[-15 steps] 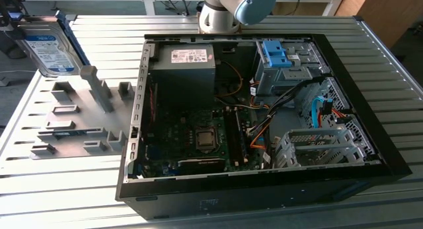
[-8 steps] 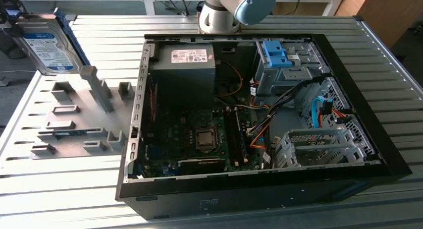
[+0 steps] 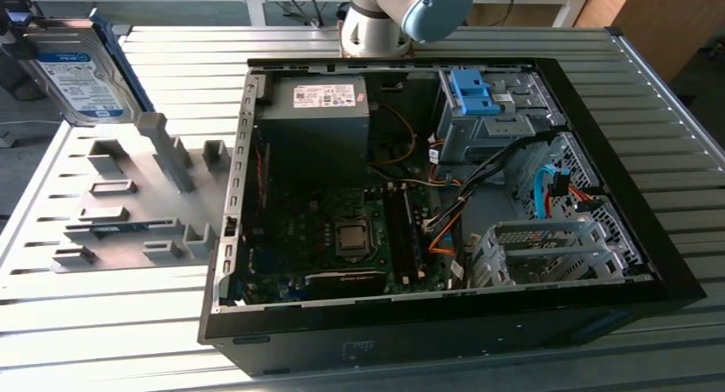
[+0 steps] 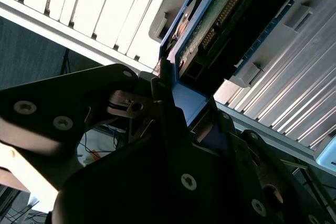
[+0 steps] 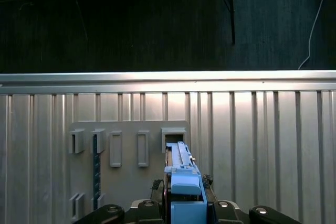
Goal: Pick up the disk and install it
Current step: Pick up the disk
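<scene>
We see the gripper (image 4: 177,102) closed on the disk (image 4: 210,30); in the second wrist view its black fingers (image 4: 161,85) press against the blue plastic frame that runs along the disk's edge, with the green circuit side of the disk just beyond them. In the first wrist view the same blue frame (image 5: 184,182) sits between the gripper's dark parts, and the disk shows edge-on, its far end reaching a small grey holder (image 5: 173,136) on a grey plate (image 5: 126,182); we cannot tell whether that end is seated in the holder or raised just clear of it.

In the exterior view the disk (image 3: 77,74) stands upright and slightly tilted at the far corner of the plate (image 3: 125,163), toward the exterior view's left, its white-and-blue label facing the camera. The plate carries several more small holders in rows (most of them bare) and lies flat on the ribbed metal worktop (image 3: 182,44).

Beside the plate, toward the exterior view's right, an open computer case (image 3: 453,341) lies on its side on the worktop, well apart from the disk; inside it we see a dark grey box with a white sticker (image 3: 311,120), a green main board (image 3: 328,231), a bare blue bracket (image 3: 470,91) on a metal bay, bundles of cables, and a perforated metal cage (image 3: 544,252). The arm's grey and pale blue base (image 3: 391,14) rises behind the case.
</scene>
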`<state>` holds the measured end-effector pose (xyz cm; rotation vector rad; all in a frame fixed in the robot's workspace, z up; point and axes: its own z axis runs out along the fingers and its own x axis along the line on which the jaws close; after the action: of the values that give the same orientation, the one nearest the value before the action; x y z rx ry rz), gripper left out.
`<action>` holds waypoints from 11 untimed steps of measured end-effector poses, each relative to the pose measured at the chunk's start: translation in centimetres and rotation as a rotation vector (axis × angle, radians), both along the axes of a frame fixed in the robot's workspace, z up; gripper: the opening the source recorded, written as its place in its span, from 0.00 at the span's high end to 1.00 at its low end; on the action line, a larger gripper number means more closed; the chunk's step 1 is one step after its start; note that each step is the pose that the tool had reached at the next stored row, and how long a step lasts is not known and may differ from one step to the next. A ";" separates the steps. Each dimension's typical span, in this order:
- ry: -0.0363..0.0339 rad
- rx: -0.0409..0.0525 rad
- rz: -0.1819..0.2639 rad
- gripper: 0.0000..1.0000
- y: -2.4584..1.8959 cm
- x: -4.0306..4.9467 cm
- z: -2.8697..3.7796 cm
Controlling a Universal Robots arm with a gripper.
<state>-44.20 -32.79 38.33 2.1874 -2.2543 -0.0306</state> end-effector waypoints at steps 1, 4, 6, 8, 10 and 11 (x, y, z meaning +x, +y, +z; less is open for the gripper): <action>-0.0001 0.0000 0.000 0.63 0.00 0.00 0.06; 0.0000 0.0000 0.000 0.63 0.00 0.00 0.26; 0.0000 0.0000 0.000 0.63 0.00 0.00 0.39; -0.0001 0.0000 0.000 0.63 0.00 0.00 0.52; 0.0001 0.0000 0.000 0.63 0.00 0.00 0.66; 0.0000 0.0000 0.000 0.63 0.00 0.00 0.72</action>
<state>-44.20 -32.80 39.05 2.1875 -2.2543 -0.0306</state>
